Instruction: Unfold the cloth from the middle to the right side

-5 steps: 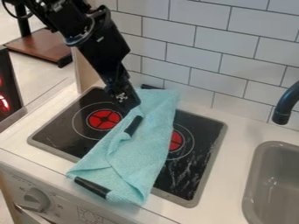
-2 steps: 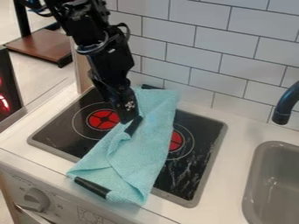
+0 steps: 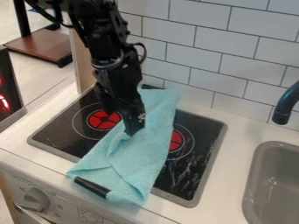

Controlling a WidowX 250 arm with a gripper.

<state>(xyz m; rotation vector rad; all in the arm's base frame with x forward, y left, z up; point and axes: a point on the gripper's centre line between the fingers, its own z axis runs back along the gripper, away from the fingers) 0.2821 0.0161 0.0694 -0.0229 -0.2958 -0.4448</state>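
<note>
In the camera view, the cloth (image 3: 144, 153) is a light turquoise, with a soft, slightly nubbly surface. It lies at a slant across the stovetop (image 3: 196, 179), from near the tiled wall (image 3: 245, 65) at the back down to the front edge of the counter (image 3: 222, 203). Folded over on itself, it makes a long band that is narrower at the back and broader toward the front. Its right side runs fairly straight, while the left side slopes outward to a pointed corner at the front left. The front right corner is blunter and looks a little rumpled.

Creases and overlapping layers show in the front half, where thin fold lines meet at an angle. A small raised fold sits near the middle, just below the gripper (image 3: 133, 130). A black strip (image 3: 92, 187) marks the front left edge of the cloth, and another dark strip (image 3: 151, 87) shows at the far end, by the wall.

The cloth covers part of the right red burner (image 3: 175, 141); the left red burner (image 3: 103, 120) lies beside it. The gripper hangs tilted over the middle of the cloth — its tip right at the left side of the band. Whether it is open, closed or gripping the cloth, I cannot tell. To the right are a grey sink (image 3: 252, 179) and a dark faucet (image 3: 286, 104), both apart from the cloth.
</note>
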